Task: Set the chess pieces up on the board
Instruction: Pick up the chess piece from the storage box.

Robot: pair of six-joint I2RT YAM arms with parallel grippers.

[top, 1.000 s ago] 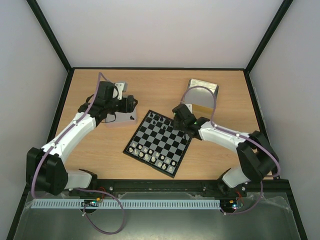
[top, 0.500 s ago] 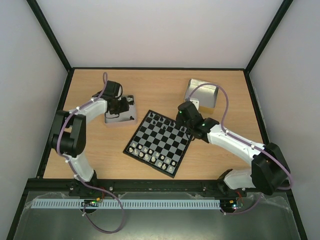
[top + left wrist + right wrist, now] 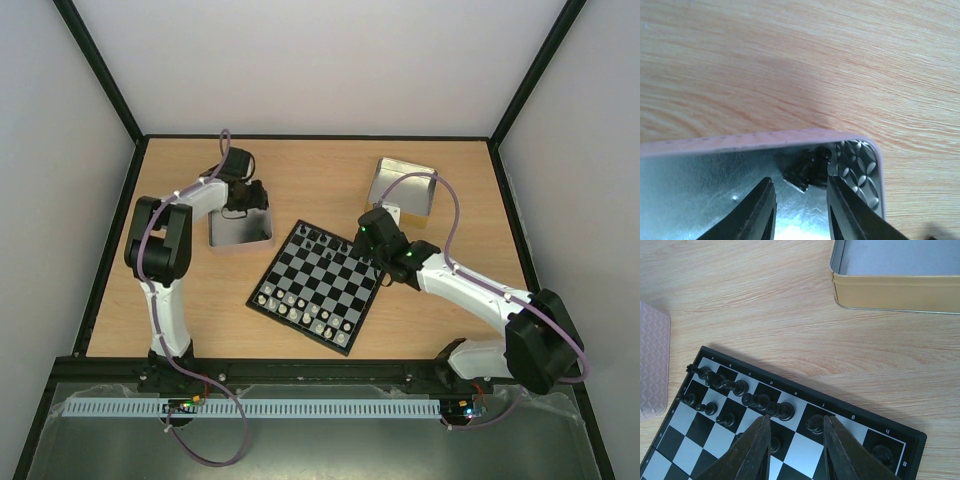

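Black chess piece [image 3: 810,167] | lies tipped in corner of shiny metal tray [image 3: 695,190], lower centre of frame, long axis slanting | left gripper [image 3: 801,181] nearer, fingers narrowly spread astride it, not pinching | right gripper [image 3: 796,420] spread above black-and-grey checked board [image 3: 850,416]

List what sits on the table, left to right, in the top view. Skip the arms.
silver tray → chessboard → gold tin. Both end effectors overlap these, so they are left out.
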